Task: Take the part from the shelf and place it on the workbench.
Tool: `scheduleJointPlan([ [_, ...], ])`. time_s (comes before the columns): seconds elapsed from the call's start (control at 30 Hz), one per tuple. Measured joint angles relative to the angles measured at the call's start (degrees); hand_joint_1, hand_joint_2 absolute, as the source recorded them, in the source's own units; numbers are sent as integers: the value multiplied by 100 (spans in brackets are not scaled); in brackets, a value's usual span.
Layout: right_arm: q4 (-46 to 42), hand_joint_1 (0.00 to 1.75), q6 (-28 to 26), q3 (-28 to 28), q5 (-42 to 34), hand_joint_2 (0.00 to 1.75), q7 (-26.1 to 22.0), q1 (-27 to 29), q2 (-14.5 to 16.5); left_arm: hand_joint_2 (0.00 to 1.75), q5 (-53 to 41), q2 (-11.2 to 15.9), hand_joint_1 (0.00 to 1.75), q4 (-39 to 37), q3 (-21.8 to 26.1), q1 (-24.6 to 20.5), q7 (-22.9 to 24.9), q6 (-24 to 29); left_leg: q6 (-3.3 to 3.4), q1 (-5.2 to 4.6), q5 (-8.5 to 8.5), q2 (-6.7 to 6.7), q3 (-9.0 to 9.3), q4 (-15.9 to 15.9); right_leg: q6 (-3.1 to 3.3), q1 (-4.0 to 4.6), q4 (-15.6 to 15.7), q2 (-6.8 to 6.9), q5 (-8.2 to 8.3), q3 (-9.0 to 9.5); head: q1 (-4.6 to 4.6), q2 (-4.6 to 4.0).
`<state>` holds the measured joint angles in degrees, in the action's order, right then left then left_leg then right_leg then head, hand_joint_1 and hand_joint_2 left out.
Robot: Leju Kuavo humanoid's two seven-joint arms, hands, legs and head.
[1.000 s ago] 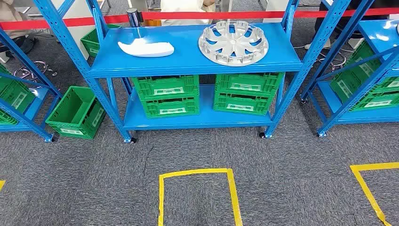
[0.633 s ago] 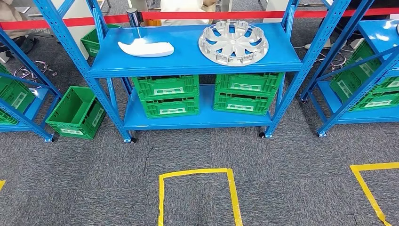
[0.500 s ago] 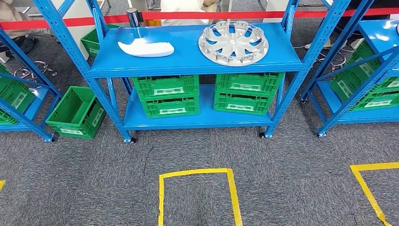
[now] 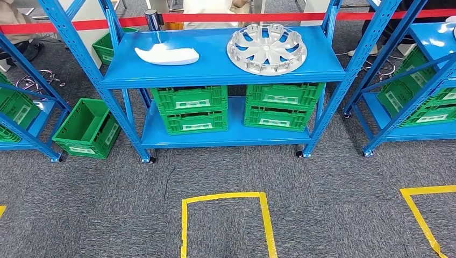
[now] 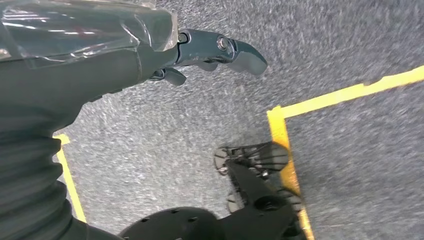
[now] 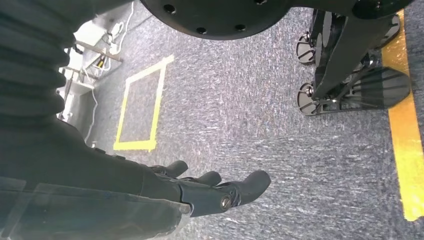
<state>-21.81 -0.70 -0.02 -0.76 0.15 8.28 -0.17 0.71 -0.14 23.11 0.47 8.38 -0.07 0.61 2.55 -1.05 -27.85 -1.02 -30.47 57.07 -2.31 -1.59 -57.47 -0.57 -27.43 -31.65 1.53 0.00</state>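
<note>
Still unstarted, by the look of it. Both arms hanging at the sides over grey carpet (image 5: 350, 45): left hand (image 5: 210, 52) loose, holding nothing, fingers slightly apart; right hand (image 6: 215, 187) likewise empty, fingers extended. Silver wheel cover (image 4: 266, 49) flat on the blue shelf (image 4: 215, 72), toward its right, well apart from a white part (image 4: 166, 55) at left. Green crates (image 4: 188, 107) stacked beneath. Probably hands kept free for the reach.

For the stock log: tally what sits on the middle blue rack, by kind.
White part: 1
Hubcap: 1
Green crates: 4
Total: 6
</note>
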Motion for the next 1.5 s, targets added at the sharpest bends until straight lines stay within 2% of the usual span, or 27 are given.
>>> scheduleJointPlan([
  [0.1, 81, 0, -244, -57, -212, 0, 111, -195, 0, 175, 207, 32, 0, -64, 137, -190, -53, 145, -2, 0, 3, 1, 3, 0, 12, 0, 0, -1, 8, 1, 1, 0],
  [0.23, 262, 0, -719, -82, -475, 0, 294, -449, -7, 0, 526, 79, 0, -168, 301, -445, -147, 360, -8, 0, 9, 2, 6, 0, 15, 1, -1, 0, 10, 2, 0, 0],
  [0.4, 388, 0, -1538, -179, -723, 0, 212, -642, -27, 0, 887, 123, 0, -318, 437, -642, -298, 574, -9, 0, 9, 2, 5, 1, 14, 1, -2, -1, 11, 2, 0, 0],
  [0.6, 327, 0, -2348, -331, -897, 0, -566, -839, -98, 0, 1130, 137, 0, -484, 469, -744, -480, 621, -9, 0, 9, 2, 1, 1, 14, 0, -2, -1, 11, 1, 0, 0],
  [0.73, -112, 0, -2137, -361, -1054, 175, -950, -952, -137, 0, 1204, 135, 0, -571, 445, -807, -542, 587, -9, -1, 10, 2, 5, 1, 13, 0, -2, -1, 12, 4, 0, 0],
  [1.03, -1409, 0, -886, -57, -1603, 175, -1098, -1039, -143, 0, 1208, 131, 0, -659, 173, -904, -575, 504, -9, 1, 11, 2, 6, 3, 12, 1, -3, -1, 13, 3, 0, 0],
  [1.3, -2468, 0, 57, 505, -2289, 175, -1151, -1074, -140, 0, 1146, 121, 0, -671, -109, -973, -575, 485, -9, 0, 11, 1, 2, 4, 11, 0, -3, 0, 14, 2, 0, 0],
  [1.5, -3345, 0, 788, 1082, -2905, 175, -1179, -1174, -150, 0, 1128, 125, 0, -672, -345, -1012, -585, 438, -4, -13, 8, -1, -14, 35, -13, -25, 3, -1, 30, -2, 2, 0],
])
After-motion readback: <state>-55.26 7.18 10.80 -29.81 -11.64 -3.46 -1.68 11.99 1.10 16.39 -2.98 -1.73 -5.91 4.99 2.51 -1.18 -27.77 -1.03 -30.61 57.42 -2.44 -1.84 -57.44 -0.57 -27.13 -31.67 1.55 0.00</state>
